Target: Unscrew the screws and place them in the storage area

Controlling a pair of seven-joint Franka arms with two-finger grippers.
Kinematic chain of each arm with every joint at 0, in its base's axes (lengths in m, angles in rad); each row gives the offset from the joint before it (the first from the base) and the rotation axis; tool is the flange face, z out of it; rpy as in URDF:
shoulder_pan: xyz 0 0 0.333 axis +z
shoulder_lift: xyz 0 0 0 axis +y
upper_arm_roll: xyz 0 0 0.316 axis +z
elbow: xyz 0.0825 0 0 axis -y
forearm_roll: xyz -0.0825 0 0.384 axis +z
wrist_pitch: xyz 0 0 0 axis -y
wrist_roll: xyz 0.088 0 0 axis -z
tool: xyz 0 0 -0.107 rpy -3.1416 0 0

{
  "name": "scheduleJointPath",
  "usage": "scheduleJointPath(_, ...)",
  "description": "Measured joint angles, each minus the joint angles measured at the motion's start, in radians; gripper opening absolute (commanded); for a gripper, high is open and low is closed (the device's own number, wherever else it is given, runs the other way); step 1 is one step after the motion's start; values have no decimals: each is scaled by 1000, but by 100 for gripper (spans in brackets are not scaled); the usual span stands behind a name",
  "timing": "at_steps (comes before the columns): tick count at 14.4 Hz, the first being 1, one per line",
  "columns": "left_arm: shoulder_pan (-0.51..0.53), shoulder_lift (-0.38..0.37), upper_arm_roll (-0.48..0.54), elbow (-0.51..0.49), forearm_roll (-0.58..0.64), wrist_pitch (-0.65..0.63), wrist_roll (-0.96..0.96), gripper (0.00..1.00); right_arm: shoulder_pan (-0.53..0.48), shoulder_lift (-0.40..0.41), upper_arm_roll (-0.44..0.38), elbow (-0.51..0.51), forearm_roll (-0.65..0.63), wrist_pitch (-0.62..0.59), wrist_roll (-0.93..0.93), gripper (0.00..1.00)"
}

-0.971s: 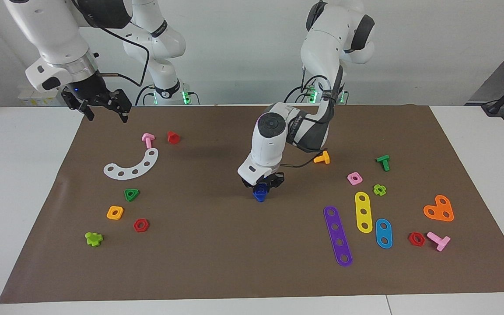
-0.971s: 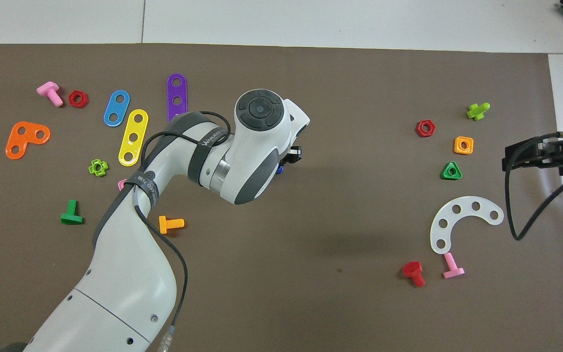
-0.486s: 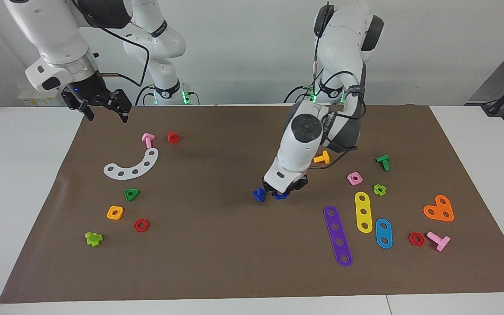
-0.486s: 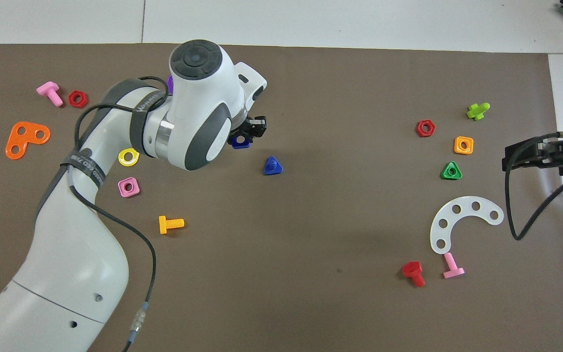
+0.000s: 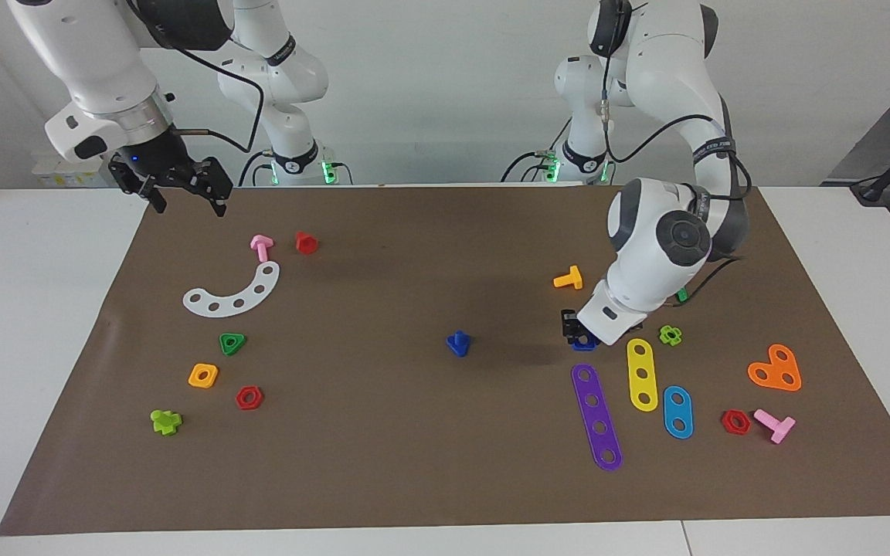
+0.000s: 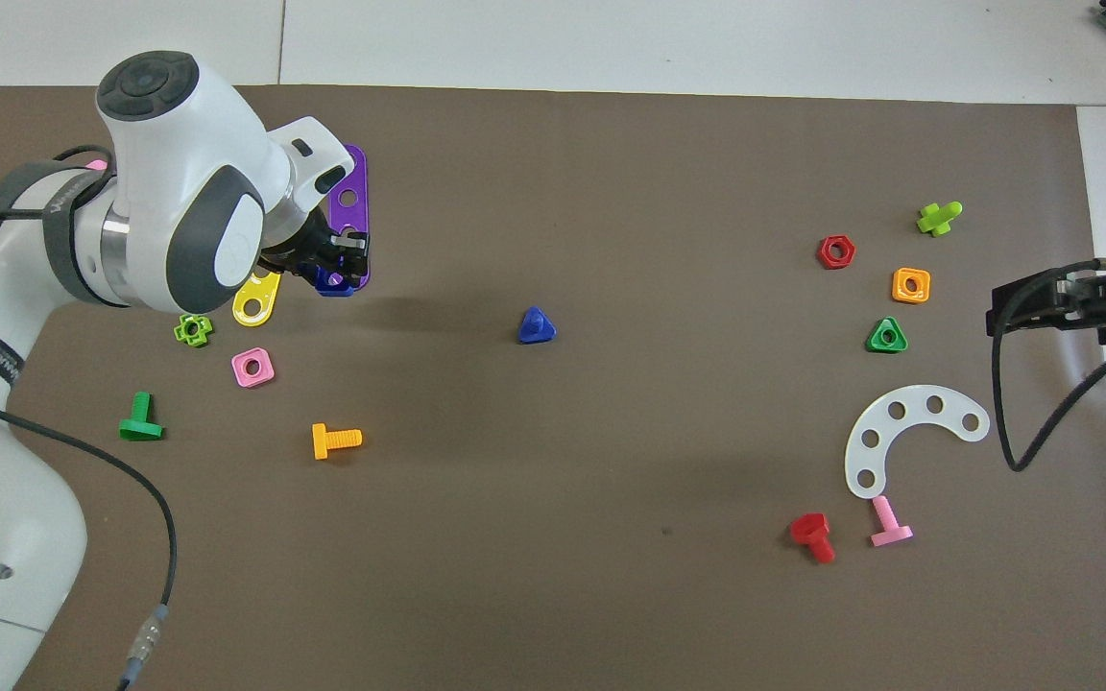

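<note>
A: Left gripper, pinched on the dark-blue triangular nut, low over the brown mat toward the left arm's end of the surface, just above the near tip of the purple strip. Matching dark-blue triangular bolt standing alone at mid-mat, head down, stem up.

B: Advice for the set-down?

A: Best lowered onto bare mat just beside the purple strip, not on it; release only once the nut lies flat, then a straight lift to avoid dragging it.

B: Room around?

A: Crowded toward the left arm's end: yellow strip, lime cross nut, orange bolt all near. Open mat between nut and bolt; mat's edges well apart from both. Right gripper, spread wide, waiting above the mat's corner at the right arm's end, holding nothing.
</note>
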Motion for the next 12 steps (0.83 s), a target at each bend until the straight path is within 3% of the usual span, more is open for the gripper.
scheduleJointPath(2, 6, -33, -1, -96, 0, 57, 16, 31, 0, 0, 0, 0, 0, 0, 0, 100)
scheduleJointPath(6, 4, -94, -8, -338, 0, 305, 17, 31, 0, 0, 0, 0, 0, 0, 0, 100)
scheduleJointPath(9, 4, -121, -8, -424, 0, 378, 20, 35, 0, 0, 0, 0, 0, 0, 0, 100)
scheduleJointPath(10, 4, -128, -8, -431, 0, 379, 21, 48, 0, 0, 0, 0, 0, 0, 0, 100)
scheduleJointPath(11, 2, -133, -8, -435, 0, 379, 22, 77, 0, 0, 0, 0, 0, 0, 0, 100)
scheduleJointPath(12, -1, -137, -8, -437, 0, 379, 22, 100, 0, 0, 0, 0, 0, 0, 0, 100)
